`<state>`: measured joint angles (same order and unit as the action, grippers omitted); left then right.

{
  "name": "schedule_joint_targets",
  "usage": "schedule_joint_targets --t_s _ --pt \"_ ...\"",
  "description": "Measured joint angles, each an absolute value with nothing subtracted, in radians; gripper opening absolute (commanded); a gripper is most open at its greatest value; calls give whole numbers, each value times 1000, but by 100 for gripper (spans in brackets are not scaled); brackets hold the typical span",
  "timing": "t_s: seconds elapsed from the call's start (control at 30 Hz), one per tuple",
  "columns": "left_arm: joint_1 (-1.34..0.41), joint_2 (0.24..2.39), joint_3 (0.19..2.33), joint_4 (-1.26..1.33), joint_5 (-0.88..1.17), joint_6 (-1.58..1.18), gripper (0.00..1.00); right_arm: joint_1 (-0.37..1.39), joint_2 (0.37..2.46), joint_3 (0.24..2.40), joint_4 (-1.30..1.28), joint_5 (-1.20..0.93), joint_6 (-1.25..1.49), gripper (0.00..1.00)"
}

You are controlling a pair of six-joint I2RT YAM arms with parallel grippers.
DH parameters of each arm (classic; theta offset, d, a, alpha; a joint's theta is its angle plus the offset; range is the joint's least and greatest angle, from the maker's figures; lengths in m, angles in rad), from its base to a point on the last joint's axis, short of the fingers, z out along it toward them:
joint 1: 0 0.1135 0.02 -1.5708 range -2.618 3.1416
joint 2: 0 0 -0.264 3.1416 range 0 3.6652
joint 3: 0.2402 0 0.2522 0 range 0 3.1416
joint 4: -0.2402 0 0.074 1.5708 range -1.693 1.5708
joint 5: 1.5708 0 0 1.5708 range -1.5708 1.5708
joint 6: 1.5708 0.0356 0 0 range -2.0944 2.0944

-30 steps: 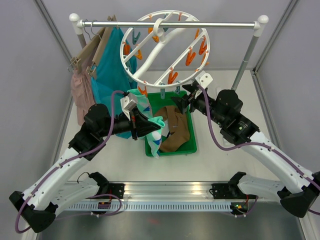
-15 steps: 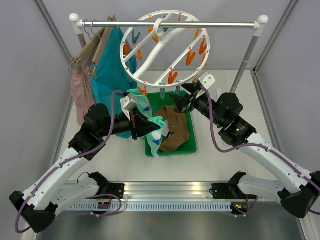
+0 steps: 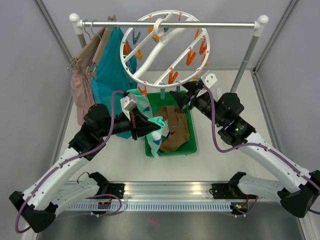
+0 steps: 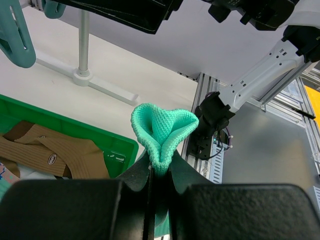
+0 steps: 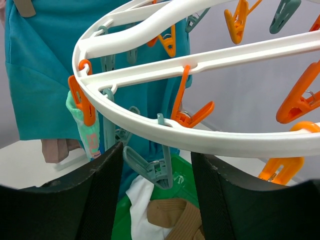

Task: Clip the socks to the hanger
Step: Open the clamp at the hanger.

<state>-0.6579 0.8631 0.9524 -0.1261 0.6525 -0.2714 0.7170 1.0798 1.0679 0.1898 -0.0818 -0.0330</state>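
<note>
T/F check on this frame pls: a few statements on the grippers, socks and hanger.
1. The left gripper is shut on a mint sock. True.
2. A brown sock lies in the green bin. True.
3. The right gripper holds the brown sock. False: it is open and empty, with a teal clip of the hanger between its fingers.
4. The hanger lies on the table. False: it hangs from the rail.
</note>
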Motion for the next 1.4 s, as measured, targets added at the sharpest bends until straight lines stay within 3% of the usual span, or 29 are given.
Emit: schedule_joint_targets --t_s 0.2,0.43,0.63,1.0,1.4 --pt "-658 864 952 -126 653 -271 3 717 1086 1068 202 -81 -22 48" --pt "-658 879 952 -116 652 -272 3 717 1093 1068 210 -78 2 18" --pt "-660 939 952 -56 622 -271 2 720 1095 1071 203 -65 46 2" --pt "-694 1084 953 61 404 -214 2 794 1101 1132 150 -1 79 0" --pt "-696 1120 990 133 350 -208 2 809 1109 1132 142 33 80 0"
